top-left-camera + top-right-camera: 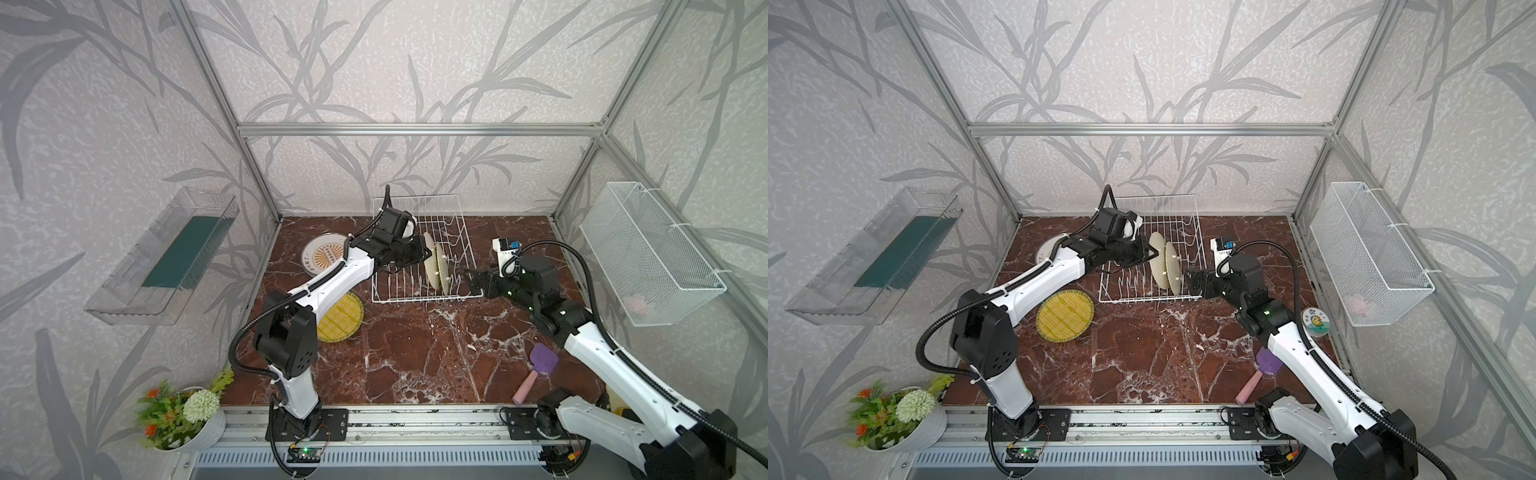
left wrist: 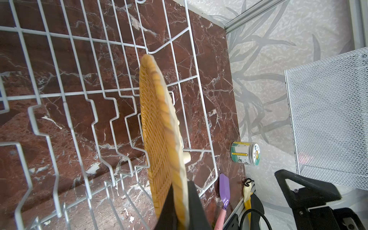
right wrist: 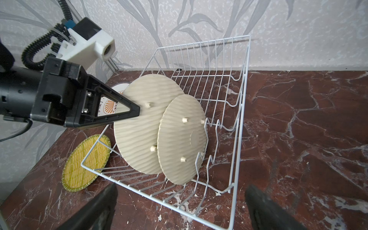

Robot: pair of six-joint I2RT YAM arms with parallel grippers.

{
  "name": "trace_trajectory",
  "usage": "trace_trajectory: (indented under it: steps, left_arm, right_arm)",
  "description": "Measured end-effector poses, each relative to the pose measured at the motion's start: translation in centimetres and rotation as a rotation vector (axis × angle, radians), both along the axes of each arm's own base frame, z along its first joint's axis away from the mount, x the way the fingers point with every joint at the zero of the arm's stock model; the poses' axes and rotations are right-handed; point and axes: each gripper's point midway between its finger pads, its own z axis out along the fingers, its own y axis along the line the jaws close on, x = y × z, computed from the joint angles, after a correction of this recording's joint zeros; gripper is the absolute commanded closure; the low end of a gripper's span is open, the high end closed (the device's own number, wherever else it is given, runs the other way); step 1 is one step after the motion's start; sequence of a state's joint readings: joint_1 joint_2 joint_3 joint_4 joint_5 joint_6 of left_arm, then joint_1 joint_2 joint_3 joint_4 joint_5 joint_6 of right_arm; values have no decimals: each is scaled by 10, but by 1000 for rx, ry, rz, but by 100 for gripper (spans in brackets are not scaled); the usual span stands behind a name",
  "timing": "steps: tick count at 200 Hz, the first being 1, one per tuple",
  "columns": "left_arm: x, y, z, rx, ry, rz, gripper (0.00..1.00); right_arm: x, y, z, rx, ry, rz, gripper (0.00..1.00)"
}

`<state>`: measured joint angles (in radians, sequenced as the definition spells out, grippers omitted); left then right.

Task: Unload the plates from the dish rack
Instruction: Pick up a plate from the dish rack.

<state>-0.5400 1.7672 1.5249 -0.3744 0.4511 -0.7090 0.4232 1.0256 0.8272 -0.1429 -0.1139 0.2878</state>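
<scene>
Rim of upright woven plate (image 3: 137, 135) sits pinched in left hand (image 3: 136, 111).

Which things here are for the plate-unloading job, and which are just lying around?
For the job: dish rack, gripped woven plate, second standing woven plate, flat yellow plate, sunburst plate, left claw.
Lying about: purple spatula, small jar, mesh basket, clear tray, flowers.
</scene>
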Motion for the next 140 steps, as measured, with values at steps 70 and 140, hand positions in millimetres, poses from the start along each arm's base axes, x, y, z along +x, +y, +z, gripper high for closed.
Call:
trace_trajectory:
  steps: [70, 140]
  left_arm:
    - [2, 3, 12, 39, -46, -13, 100]
    - [1, 9, 22, 68, -89, -13, 100]
  right_arm:
    - [-1, 0, 2, 9, -4, -3, 1]
    - [-2, -1, 2, 9, -4, -3, 1]
